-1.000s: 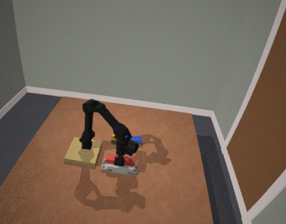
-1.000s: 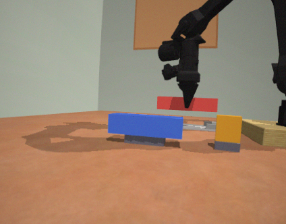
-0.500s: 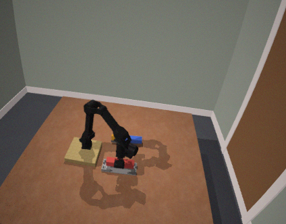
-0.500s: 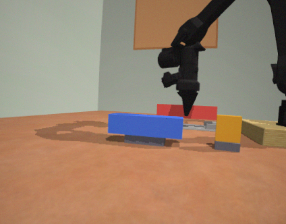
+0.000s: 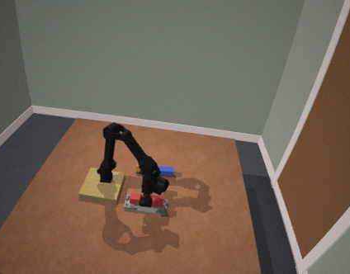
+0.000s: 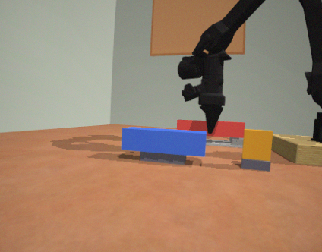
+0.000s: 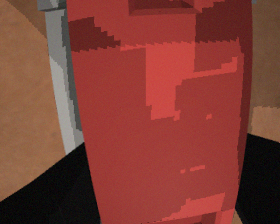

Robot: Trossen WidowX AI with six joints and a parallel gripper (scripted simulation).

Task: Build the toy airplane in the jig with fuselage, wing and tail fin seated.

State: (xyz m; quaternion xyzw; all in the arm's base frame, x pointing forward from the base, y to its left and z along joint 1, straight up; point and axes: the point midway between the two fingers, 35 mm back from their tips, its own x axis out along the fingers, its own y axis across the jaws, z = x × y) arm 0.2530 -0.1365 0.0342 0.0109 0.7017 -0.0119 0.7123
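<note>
The red fuselage (image 5: 134,199) (image 6: 230,129) (image 7: 126,125) is level, lengthwise over the grey cradle (image 5: 134,208) (image 6: 221,143) (image 7: 58,82), very low at it; whether it touches the cradle floor cannot be told. My gripper (image 5: 145,200) (image 6: 210,131) (image 7: 155,141) points down and is shut on the fuselage's middle, one finger on each side. Its top sockets show at the upper and lower edges of the wrist view. The blue wing (image 5: 167,171) (image 6: 164,141) lies on a dark stand. The yellow tail fin (image 5: 138,168) (image 6: 257,144) stands on another, partly hidden by the arm in the top view.
The wing's dark stand (image 6: 162,158) and the fin's dark stand (image 6: 256,165) are behind the cradle as seen in the top view. The arm's pale wooden base (image 5: 89,191) (image 6: 312,155) is left of the cradle there. The arm arches over between the base and cradle.
</note>
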